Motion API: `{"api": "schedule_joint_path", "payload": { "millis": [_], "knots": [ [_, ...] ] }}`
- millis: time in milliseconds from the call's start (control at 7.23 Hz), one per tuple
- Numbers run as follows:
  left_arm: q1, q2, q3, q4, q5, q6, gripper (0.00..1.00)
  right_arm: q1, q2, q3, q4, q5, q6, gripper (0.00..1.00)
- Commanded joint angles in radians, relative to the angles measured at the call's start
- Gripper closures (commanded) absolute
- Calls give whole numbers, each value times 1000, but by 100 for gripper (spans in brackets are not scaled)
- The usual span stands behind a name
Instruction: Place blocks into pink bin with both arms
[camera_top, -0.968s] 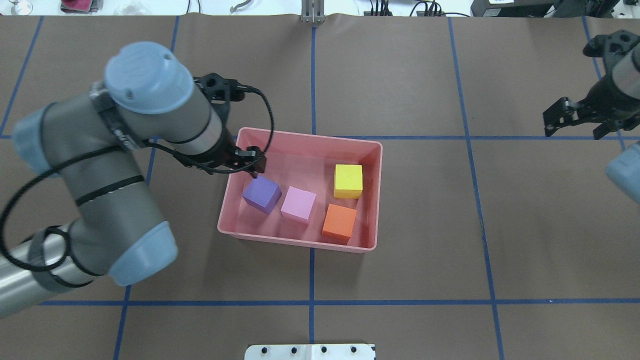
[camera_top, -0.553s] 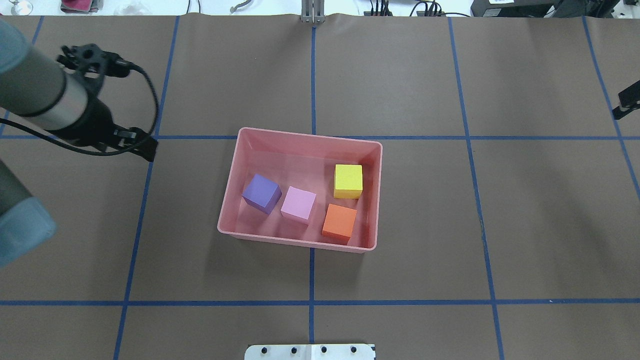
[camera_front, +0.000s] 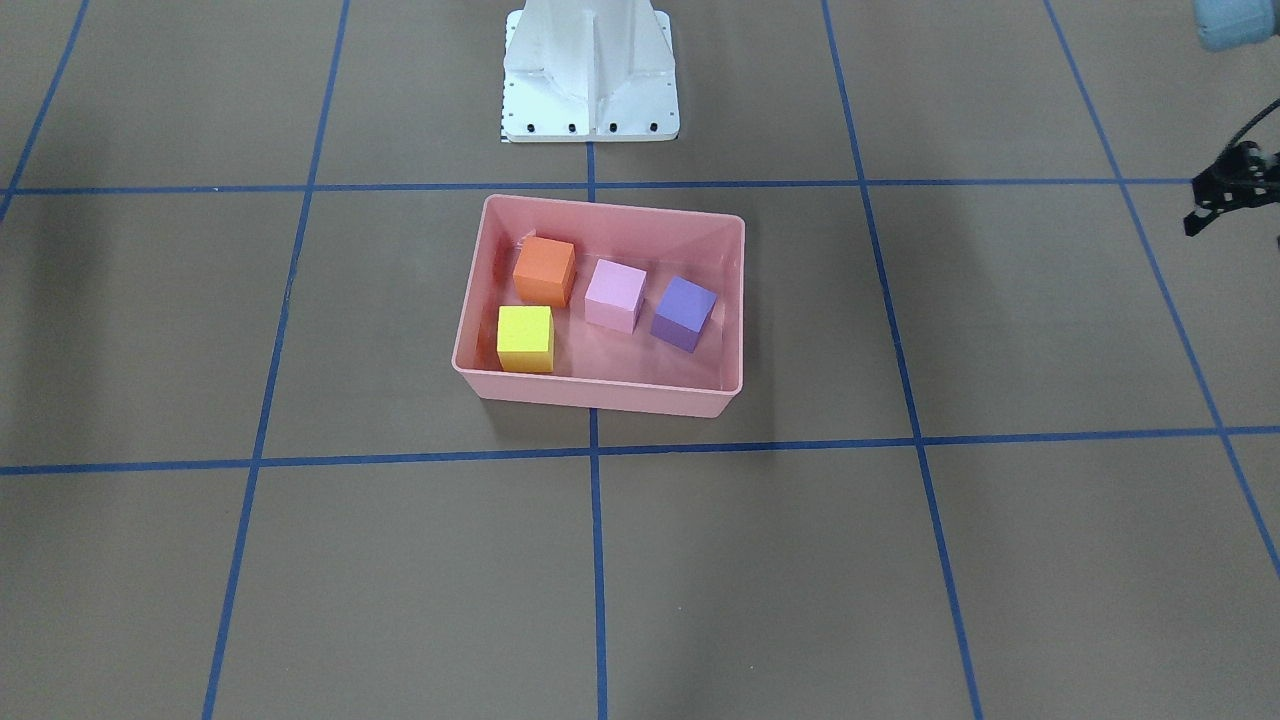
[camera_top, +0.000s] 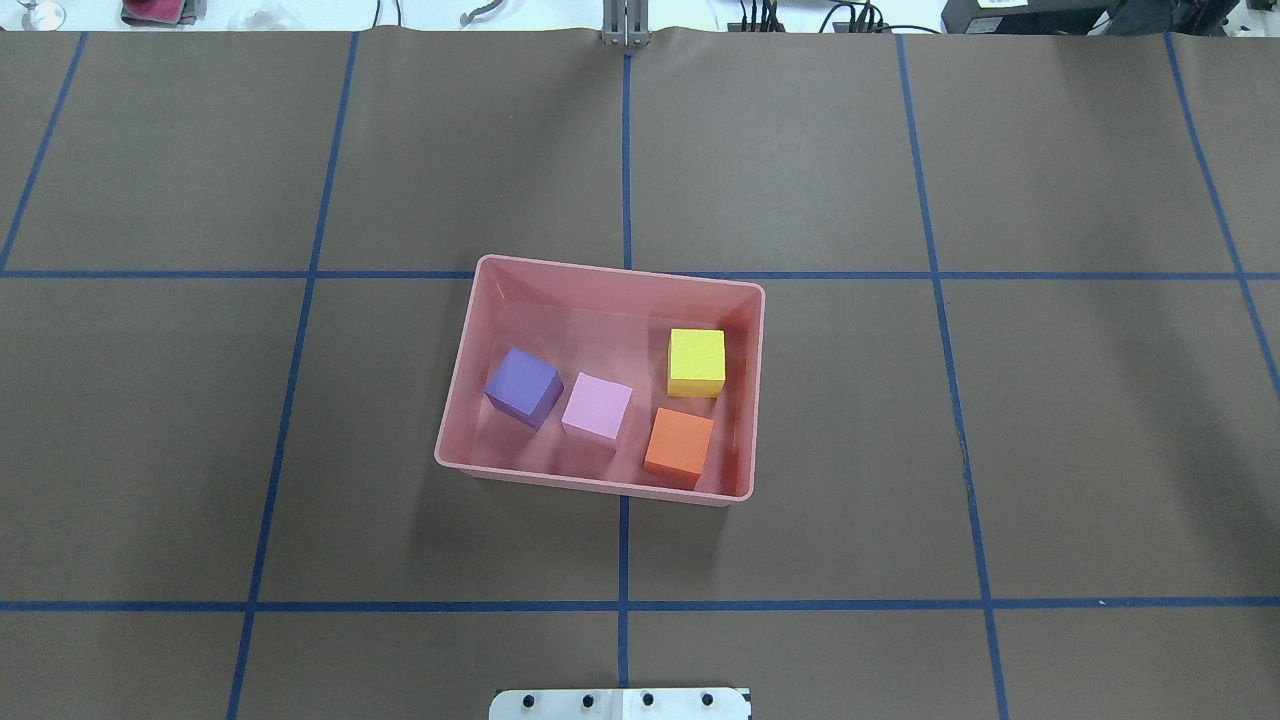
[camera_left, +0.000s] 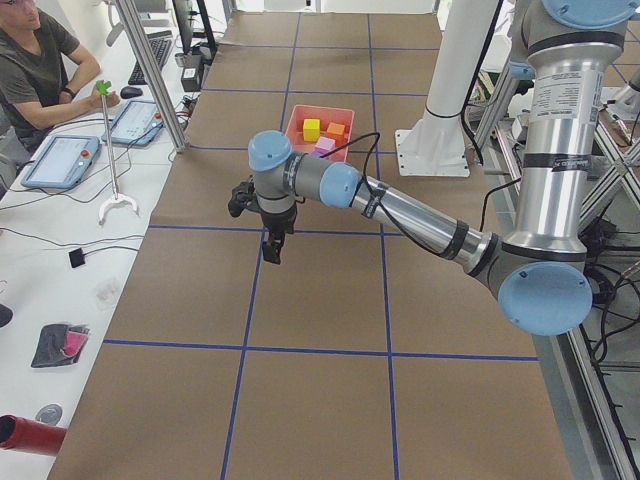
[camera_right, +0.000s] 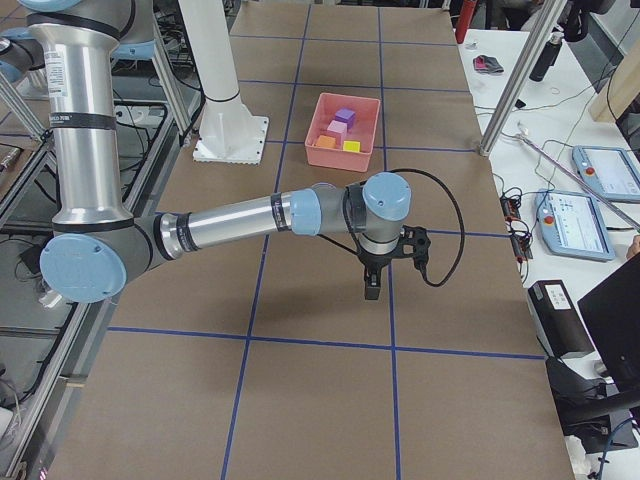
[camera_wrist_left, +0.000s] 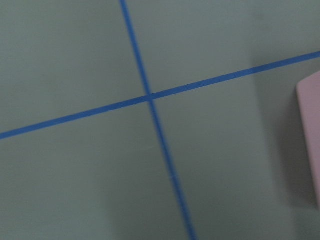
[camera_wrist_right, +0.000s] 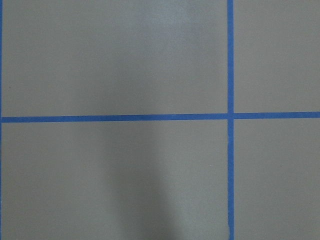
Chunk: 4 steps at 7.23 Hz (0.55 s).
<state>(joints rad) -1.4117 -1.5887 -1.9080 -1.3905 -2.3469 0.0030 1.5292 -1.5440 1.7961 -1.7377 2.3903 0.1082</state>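
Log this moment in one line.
orange block, yellow block, pink block, purple block: in pink bin | left tool: away from bin, state unclear | right tool: same | task: looks complete

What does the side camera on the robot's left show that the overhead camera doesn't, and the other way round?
Only the side view shows the left arm, with its left gripper hanging away from the pink bin, and a seated person. Only the overhead view clearly shows the purple block, which I cannot make out from the side. Both show the pink bin holding the yellow block, orange block and light pink block.
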Motion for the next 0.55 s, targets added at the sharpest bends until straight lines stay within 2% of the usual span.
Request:
{"api": "schedule_joint_path", "payload": {
  "millis": [0,415],
  "knots": [
    [-64,50,108,-10,-8,37,1,3,-1,0,1,0,-2,0],
    [-122,58,112,-13,-9,32,1,-50,4,-29,3,-20,-1,0]
  ]
}}
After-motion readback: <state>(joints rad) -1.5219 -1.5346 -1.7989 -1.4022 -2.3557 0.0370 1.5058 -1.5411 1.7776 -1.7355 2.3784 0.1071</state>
